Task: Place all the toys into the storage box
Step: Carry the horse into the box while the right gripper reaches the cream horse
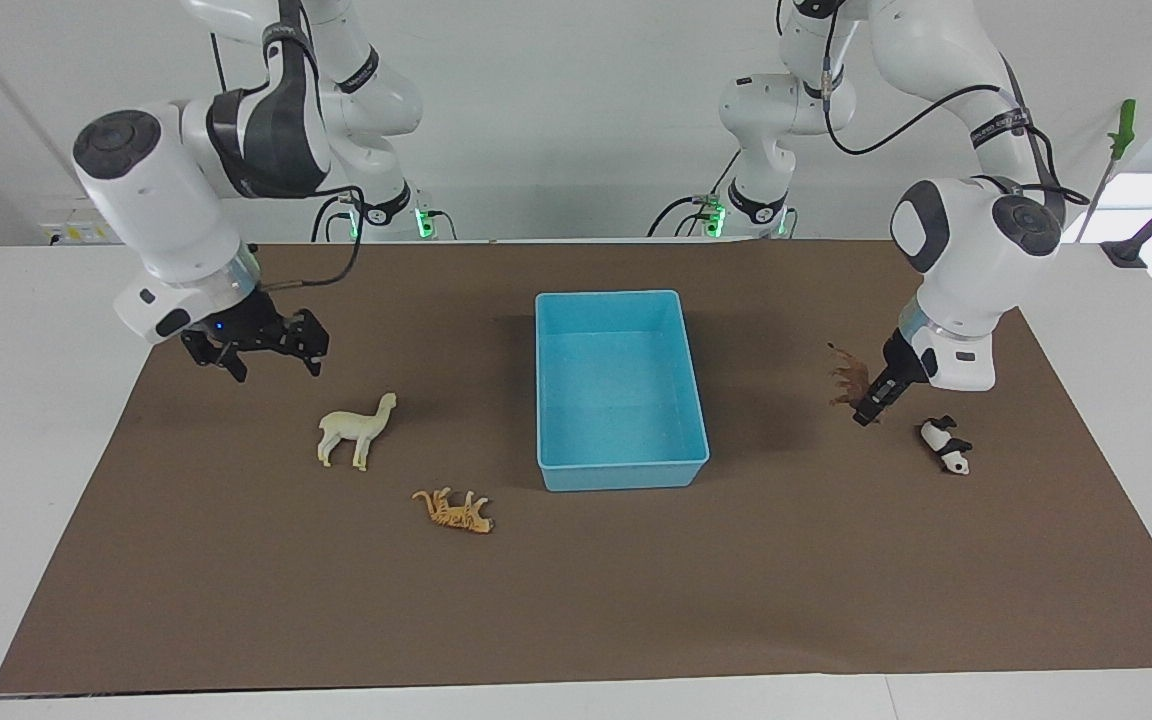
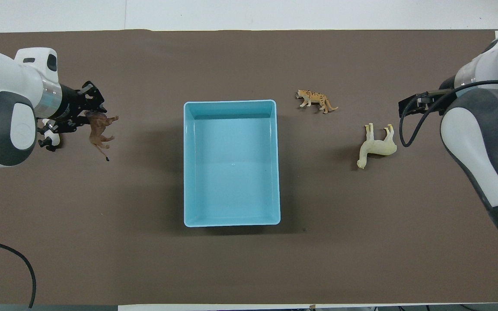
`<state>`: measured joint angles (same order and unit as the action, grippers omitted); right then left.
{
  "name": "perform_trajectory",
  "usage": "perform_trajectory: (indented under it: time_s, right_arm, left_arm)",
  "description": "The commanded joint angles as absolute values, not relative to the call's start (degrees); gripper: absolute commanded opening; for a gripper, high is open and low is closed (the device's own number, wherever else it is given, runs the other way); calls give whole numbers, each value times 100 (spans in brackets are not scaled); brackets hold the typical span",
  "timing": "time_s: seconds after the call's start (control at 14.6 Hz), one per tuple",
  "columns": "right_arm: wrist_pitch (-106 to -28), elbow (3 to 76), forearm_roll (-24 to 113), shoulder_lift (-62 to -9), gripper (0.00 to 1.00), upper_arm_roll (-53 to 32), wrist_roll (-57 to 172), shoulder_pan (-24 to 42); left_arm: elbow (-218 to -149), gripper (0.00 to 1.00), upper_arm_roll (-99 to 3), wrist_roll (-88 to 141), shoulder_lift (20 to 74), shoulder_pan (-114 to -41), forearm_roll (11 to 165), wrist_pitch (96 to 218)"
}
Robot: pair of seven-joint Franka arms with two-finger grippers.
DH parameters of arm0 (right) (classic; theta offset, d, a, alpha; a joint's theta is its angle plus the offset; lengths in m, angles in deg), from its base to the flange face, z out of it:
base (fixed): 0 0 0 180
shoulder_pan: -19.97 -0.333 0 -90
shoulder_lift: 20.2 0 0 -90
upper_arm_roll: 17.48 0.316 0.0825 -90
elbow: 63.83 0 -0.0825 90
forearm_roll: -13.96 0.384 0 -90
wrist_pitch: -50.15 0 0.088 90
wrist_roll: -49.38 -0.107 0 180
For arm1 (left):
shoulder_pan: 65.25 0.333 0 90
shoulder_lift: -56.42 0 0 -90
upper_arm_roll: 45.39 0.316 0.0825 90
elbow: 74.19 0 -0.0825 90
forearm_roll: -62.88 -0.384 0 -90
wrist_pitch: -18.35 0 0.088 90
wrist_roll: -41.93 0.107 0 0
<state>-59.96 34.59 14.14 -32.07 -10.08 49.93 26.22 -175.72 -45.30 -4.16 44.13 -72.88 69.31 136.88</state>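
Observation:
The light blue storage box (image 1: 622, 472) stands empty at the middle of the brown mat; it also shows in the overhead view (image 2: 231, 222). My left gripper (image 1: 868, 404) (image 2: 85, 115) is shut on the brown lion (image 1: 848, 378) (image 2: 100, 129), holding it well above the mat toward the left arm's end. The panda (image 1: 946, 446) (image 2: 50, 139) lies on the mat beside that gripper. The cream alpaca (image 1: 356, 430) (image 2: 377, 147) and the orange tiger (image 1: 454, 512) (image 2: 316, 100) lie on their sides toward the right arm's end. My right gripper (image 1: 258, 352) (image 2: 413, 106) hangs open above the mat near the alpaca.
The brown mat (image 1: 576, 600) covers most of the white table. A black cable (image 2: 11, 259) hangs above the mat's corner near the left arm's base.

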Motion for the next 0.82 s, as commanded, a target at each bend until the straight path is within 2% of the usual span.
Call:
perform_trajectory:
  time_s: [0.0, 0.14, 0.34, 0.48, 0.61, 0.68, 0.75]
  right_arm:
    - [-6522, 3889, 1405, -3382, 100, -1001, 4798, 2691]
    - [-7024, 4233, 1405, -3435, 100, -1001, 4683, 2727]
    - [-7183, 4471, 1405, -3488, 100, -1001, 4455, 2727]
    - [-7324, 4612, 1405, -3488, 100, -1010, 4253, 2709]
    - [-7351, 4639, 1378, -3549, 100, -1010, 4208, 2762]
    - [-7377, 4647, 1352, -3619, 100, -1010, 4200, 2823]
    - [-7508, 4708, 1343, -3654, 100, -1010, 4199, 2876]
  left_arm:
    - [-17228, 0, -4469, -1612, 4174, -8008, 7053, 13716]
    - [-17394, 0, -4469, -2507, 4157, -8605, 7071, 14329]
    - [-18034, 0, -4469, -2767, 4279, -9126, 7071, 15148]
    - [-18657, 7, -4477, -2724, 4490, -9372, 7071, 15622]
    - [-19168, 9, -4469, -2767, 4596, -9723, 7071, 16246]
    - [-19266, 16, -4469, -2767, 4596, -9846, 7071, 16344]
    - [-19267, 45, -4469, -2776, 4596, -9865, 7071, 16319]
